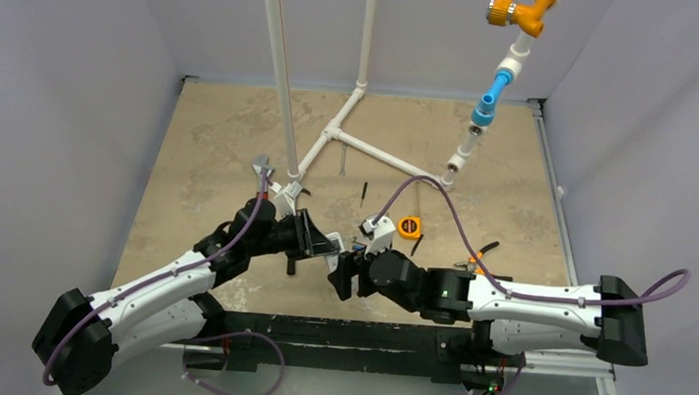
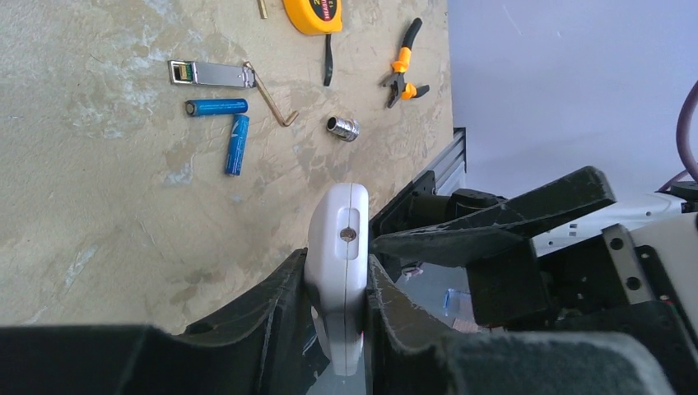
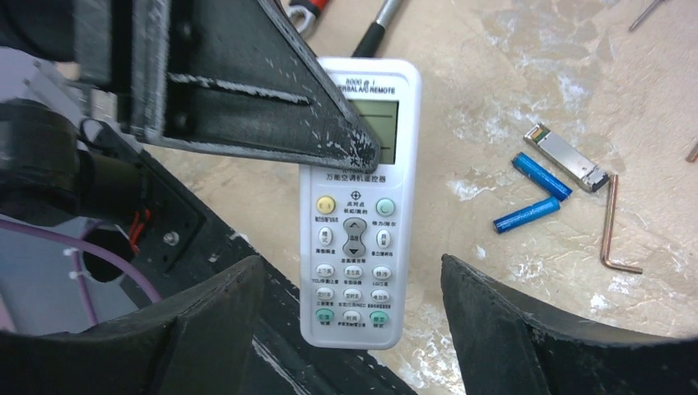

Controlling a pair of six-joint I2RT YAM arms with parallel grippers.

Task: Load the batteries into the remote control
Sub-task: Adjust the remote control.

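The white remote control (image 2: 337,239) is held off the table, edge-on in the left wrist view, with my left gripper (image 2: 337,265) shut on its two faces. From the right wrist I see its button side (image 3: 355,206) with the pale-green screen partly behind a left finger (image 3: 247,90). My right gripper (image 3: 352,263) is open, its fingers standing apart from the remote's lower end on either side. Two blue batteries (image 3: 542,175) (image 3: 527,215) lie loose on the table to the right; in the left wrist view the same batteries (image 2: 216,107) (image 2: 237,144) lie at the upper left.
A silver module (image 3: 568,156) and a bent hex key (image 3: 613,226) lie beside the batteries. A metal socket (image 2: 343,127), a yellow tape measure (image 1: 409,227) and orange pliers (image 2: 402,70) are nearby. A white pipe frame (image 1: 331,136) stands behind. The right arm's black finger (image 2: 494,222) is close beside the remote.
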